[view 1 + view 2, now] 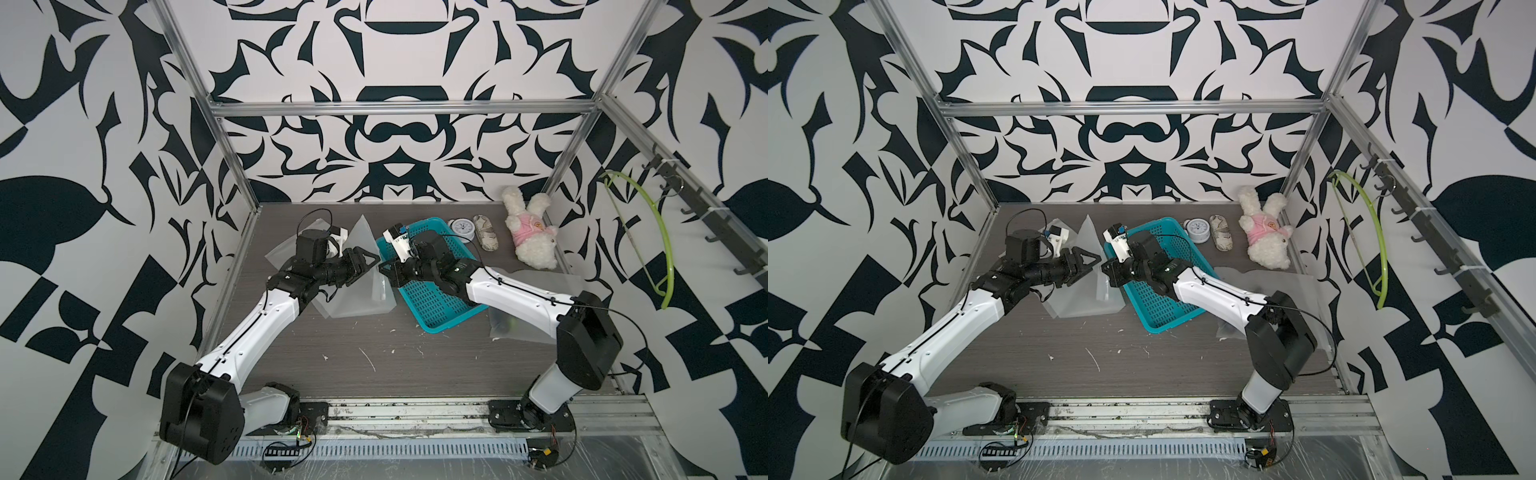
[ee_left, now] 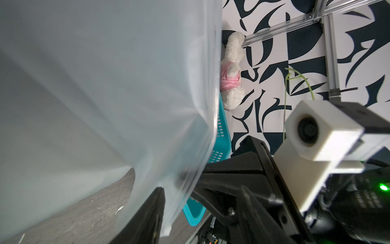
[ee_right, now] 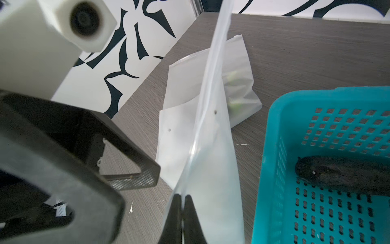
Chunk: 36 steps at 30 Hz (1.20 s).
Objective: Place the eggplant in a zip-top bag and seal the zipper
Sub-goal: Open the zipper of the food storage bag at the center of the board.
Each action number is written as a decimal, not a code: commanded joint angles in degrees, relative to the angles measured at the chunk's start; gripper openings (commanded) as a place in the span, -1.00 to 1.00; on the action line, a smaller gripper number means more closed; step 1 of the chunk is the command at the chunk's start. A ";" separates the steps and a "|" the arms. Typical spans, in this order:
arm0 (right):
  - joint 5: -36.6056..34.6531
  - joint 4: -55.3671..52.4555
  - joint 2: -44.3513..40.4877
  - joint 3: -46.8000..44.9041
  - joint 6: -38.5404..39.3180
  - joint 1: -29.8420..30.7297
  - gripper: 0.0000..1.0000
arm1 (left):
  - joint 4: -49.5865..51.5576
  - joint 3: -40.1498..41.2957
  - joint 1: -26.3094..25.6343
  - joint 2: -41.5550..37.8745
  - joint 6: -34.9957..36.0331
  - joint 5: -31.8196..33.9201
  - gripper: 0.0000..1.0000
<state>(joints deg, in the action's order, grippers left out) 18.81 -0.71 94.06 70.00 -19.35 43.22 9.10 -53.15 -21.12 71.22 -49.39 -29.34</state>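
The right gripper (image 3: 182, 197) is clamped shut on the zipper edge of a zip-top bag (image 3: 211, 158), holding it up on edge just beside the blue basket (image 3: 316, 92). The left gripper (image 1: 369, 266) stands on the bag's side away from the basket with its jaws apart and nothing in them. The eggplant (image 3: 337, 173) lies dark on the basket floor, untouched, so bagging has not begun. The step in hand looks like opening the mouth. To do it well, the left jaws should close on one lip only, near the right gripper's pinch. Catching both layers would keep the zipper shut. The two arms should then draw apart gently, so the thin film neither slips nor tears. Turning the mouth toward the basket would keep the eggplant's trip short. By count there are one eggplant, one basket and two grippers. Bags are harder to count. Besides the held one, a flat bag (image 3: 175, 118) and a bag with something green inside (image 3: 240, 90) lie beyond it from the basket. At least one more bag (image 1: 515, 328) lies on the basket's opposite side under the right arm. The overlaps hide the exact total. Behind the basket sit one small clock (image 1: 462, 227), one patterned pouch (image 1: 486, 232) and one plush rabbit (image 1: 530, 232), and farther off hangs one green hanger (image 1: 668, 257).
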 commanded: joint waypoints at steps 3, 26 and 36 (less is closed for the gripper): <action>2.01 0.52 -1.26 3.23 -0.33 0.23 -1.00 | 3.01 -2.55 -0.56 4.58 5.08 1.44 0.16; -4.48 -5.13 -1.15 3.80 0.90 0.11 -1.00 | 12.44 -5.28 -1.02 5.89 10.10 5.71 -1.00; -12.16 -8.88 -2.56 3.02 0.88 -0.11 -1.00 | 14.24 -4.08 -1.02 -0.56 9.09 11.85 -1.00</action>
<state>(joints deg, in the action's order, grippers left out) 10.68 -8.60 94.21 71.09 -19.11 43.22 21.28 -57.69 -22.15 74.19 -40.60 -20.29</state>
